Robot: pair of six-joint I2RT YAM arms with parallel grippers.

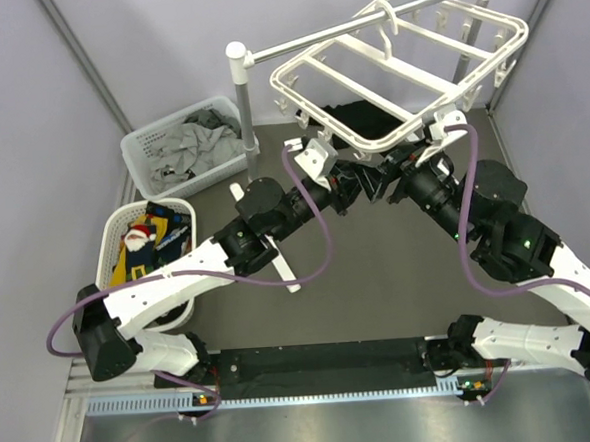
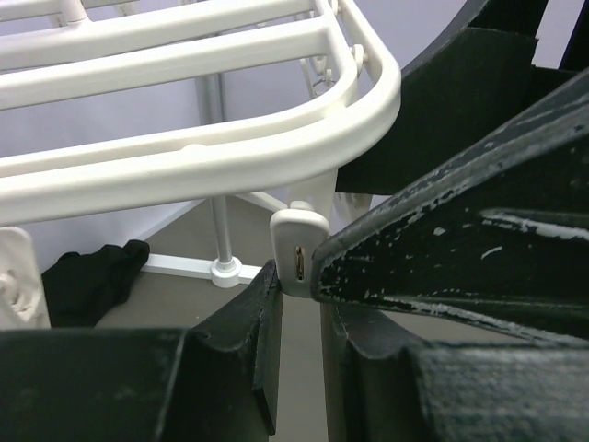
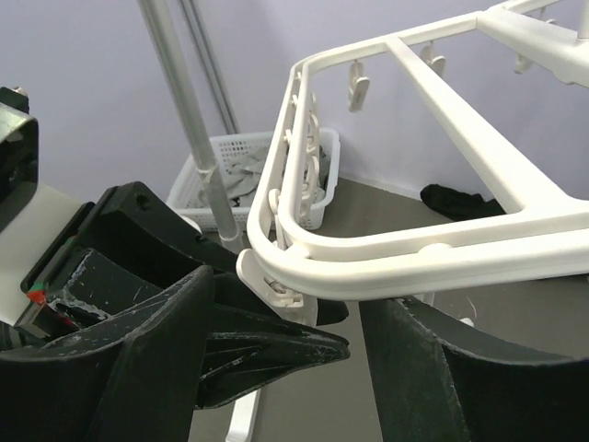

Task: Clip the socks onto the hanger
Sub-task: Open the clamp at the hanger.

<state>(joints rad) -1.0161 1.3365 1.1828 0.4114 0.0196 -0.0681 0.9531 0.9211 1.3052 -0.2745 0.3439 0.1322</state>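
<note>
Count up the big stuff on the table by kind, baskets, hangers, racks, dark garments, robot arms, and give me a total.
Baskets: 2, the grey-cloth basket and the sock basket
White hanger: 1
Pole rack: 1
Black garment: 1
Robot arms: 2, the left arm and the right arm
Total: 7

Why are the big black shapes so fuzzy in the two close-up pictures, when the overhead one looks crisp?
Left wrist view: the left claw sits almost against the lens, so it blurs, while the hanger above it is sharper. Right wrist view: the right claw is soft too; the white basket behind is clear. Top external view: even light, faint shadows, everything in focus.
</note>
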